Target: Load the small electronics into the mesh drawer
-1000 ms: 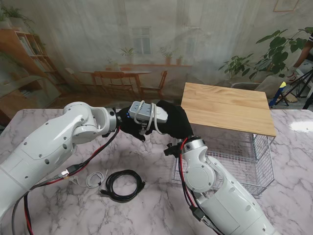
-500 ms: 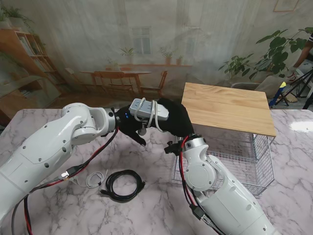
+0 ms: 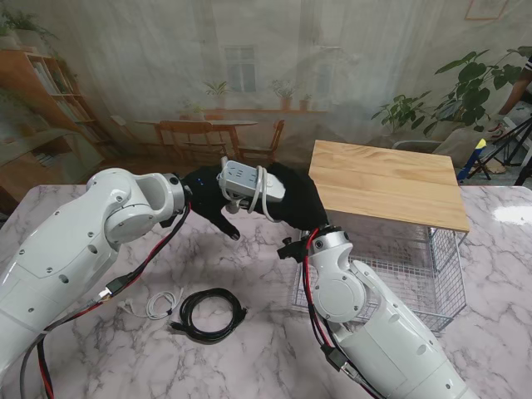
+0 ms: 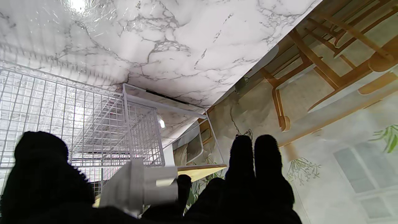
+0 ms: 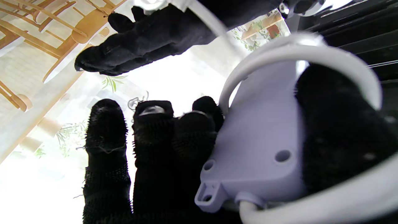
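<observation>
From the stand camera I see both arms meet up high over the marble surface (image 3: pixel 100 332). The right robot hand (image 3: pixel 295 199) wears a black glove and grasps a white power strip (image 3: pixel 245 183) with its white cord wrapped around it. The left robot hand (image 3: pixel 208 204) is right beside the strip, on its left. Its black fingers hang down under the strip, and I cannot tell from here if they touch it. The mesh drawer (image 3: pixel 416 274) sits on the right side of the surface, under a wooden board (image 3: pixel 386 183). The power strip is up in the air, to the left of the drawer, not in it. Nearer to me on the surface lie a coiled black cable (image 3: pixel 208 314) and a small white cable (image 3: pixel 158 303), just beside each other.

From the left wrist camera I see the black fingers (image 4: pixel 258 174) of the left robot hand held straight and spread, with the thumb well apart. One blurry white end of the power strip (image 4: pixel 140 186) sits between the thumb and the fingers. The fingers are not curled on it, so this hand looks released. The mesh drawer (image 4: pixel 77 115) shows past the hand.

From the right wrist camera I see the right robot hand's fingers (image 5: pixel 149 146) and thumb wrapped on the pale back of the power strip (image 5: pixel 258 149). The white cord (image 5: pixel 298 53) loops over the thumb. The left robot hand (image 5: pixel 149 34) hangs close by.
</observation>
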Available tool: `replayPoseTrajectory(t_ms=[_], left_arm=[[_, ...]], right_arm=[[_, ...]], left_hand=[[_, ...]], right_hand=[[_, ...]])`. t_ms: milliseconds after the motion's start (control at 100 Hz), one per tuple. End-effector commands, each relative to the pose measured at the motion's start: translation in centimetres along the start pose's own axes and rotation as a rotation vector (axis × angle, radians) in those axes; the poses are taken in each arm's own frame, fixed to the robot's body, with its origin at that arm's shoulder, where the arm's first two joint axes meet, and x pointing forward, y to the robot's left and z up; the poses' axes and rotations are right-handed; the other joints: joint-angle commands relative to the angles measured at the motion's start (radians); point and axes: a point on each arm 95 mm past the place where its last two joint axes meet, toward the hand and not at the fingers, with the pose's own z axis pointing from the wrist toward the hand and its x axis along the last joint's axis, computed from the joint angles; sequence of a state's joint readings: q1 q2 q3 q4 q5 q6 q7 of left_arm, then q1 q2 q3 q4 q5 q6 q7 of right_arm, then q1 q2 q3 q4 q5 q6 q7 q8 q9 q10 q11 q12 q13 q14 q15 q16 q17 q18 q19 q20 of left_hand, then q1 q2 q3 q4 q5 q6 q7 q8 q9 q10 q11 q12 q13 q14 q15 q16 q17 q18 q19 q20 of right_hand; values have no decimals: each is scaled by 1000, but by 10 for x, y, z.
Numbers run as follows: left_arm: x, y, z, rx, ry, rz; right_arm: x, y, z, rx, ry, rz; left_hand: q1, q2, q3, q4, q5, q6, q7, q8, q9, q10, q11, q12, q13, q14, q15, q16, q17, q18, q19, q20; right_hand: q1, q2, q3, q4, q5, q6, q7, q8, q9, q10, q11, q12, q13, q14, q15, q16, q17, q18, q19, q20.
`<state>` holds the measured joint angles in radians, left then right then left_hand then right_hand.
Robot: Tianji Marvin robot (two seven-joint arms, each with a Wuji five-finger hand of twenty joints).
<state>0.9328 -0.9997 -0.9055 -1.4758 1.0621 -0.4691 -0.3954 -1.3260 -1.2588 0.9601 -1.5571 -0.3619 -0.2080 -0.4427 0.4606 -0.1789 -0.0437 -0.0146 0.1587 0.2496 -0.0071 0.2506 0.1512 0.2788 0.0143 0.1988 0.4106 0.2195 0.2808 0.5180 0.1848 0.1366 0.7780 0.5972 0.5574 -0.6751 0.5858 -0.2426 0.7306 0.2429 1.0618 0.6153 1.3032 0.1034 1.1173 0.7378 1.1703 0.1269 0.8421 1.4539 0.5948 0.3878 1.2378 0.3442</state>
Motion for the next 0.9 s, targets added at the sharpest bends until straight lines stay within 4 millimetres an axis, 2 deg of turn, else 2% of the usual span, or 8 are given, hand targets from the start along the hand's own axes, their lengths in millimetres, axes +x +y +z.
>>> replayPoseTrajectory(t_ms=[0, 130, 230, 360, 440, 520, 750, 890], left_arm=[[-2, -5, -1, 1, 1, 13], [-4, -6, 0, 19, -12, 0], [-5, -5, 4, 64, -10, -44], [-1, -5, 10, 111, 8, -79], [2, -6, 13, 139, 10, -102], [3, -6, 15, 166, 17, -111], [8, 1, 8, 116, 81, -66], [8, 11, 6, 65, 101, -52]], right_arm=[[3, 0, 3, -5, 8, 4], [3, -1, 3, -3, 8, 4], [3, -1, 3, -4, 9, 4], [3, -1, 3, -4, 8, 6], [3, -1, 3, -4, 9, 6], [2, -1, 3, -4, 9, 5], [2, 3, 3, -18, 7, -2], [3, 5, 5, -23, 7, -2]], left_hand=[[-45, -1, 14, -17, -24, 2, -21, -20, -24, 8, -10, -9, -2, 38, -17, -2, 6, 22, -16, -6], [-32, 36, 11, -19, -26, 19, 16, 29, 16, 5, -12, 5, 9, 33, -10, 4, 19, 17, -1, -3], [121, 239, 4, -26, -17, -151, 65, 174, 110, -103, 25, 44, 64, 1, 10, 21, 48, 15, 44, 11], [386, 390, 4, -24, 188, -295, 184, 248, 309, -252, 149, 106, 198, -48, 53, 48, 99, 46, 113, 21], [532, 378, 5, -33, 317, -287, 319, 390, 408, -289, 226, 131, 256, -59, 83, 70, 114, 57, 152, 29], [623, 332, 9, -25, 392, -264, 452, 463, 515, -278, 294, 158, 313, -73, 112, 89, 132, 52, 189, 38], [671, 264, 14, -15, 403, -274, 704, 571, 628, -258, 400, 255, 371, -104, 151, 121, 152, 23, 260, 72], [675, 244, 17, -13, 405, -285, 740, 633, 638, -262, 406, 281, 365, -77, 161, 141, 151, 20, 268, 85]], right_hand=[[212, 258, 256, 16, 13, -385, 114, 14, 53, -86, 64, 0, 13, -80, 77, 13, 0, -12, -3, 1], [211, 258, 256, 15, 13, -386, 114, 14, 53, -86, 64, 0, 13, -80, 77, 13, -1, -13, -4, 1], [211, 257, 256, 15, 14, -387, 114, 14, 53, -86, 64, 0, 13, -80, 77, 14, 0, -13, -3, 1], [211, 257, 256, 15, 14, -387, 114, 14, 53, -86, 64, -1, 13, -80, 77, 14, 0, -12, -3, 1], [211, 257, 256, 15, 14, -387, 114, 14, 53, -86, 64, -1, 13, -80, 77, 14, 0, -12, -3, 1], [211, 257, 256, 15, 14, -387, 114, 14, 53, -86, 64, -1, 13, -78, 77, 14, 0, -12, -3, 1], [210, 258, 256, 15, 14, -387, 114, 14, 53, -86, 65, -1, 13, -79, 79, 15, 0, -12, -3, 1], [210, 258, 256, 15, 13, -386, 113, 14, 53, -86, 65, -2, 13, -79, 79, 15, -1, -13, -3, 1]])
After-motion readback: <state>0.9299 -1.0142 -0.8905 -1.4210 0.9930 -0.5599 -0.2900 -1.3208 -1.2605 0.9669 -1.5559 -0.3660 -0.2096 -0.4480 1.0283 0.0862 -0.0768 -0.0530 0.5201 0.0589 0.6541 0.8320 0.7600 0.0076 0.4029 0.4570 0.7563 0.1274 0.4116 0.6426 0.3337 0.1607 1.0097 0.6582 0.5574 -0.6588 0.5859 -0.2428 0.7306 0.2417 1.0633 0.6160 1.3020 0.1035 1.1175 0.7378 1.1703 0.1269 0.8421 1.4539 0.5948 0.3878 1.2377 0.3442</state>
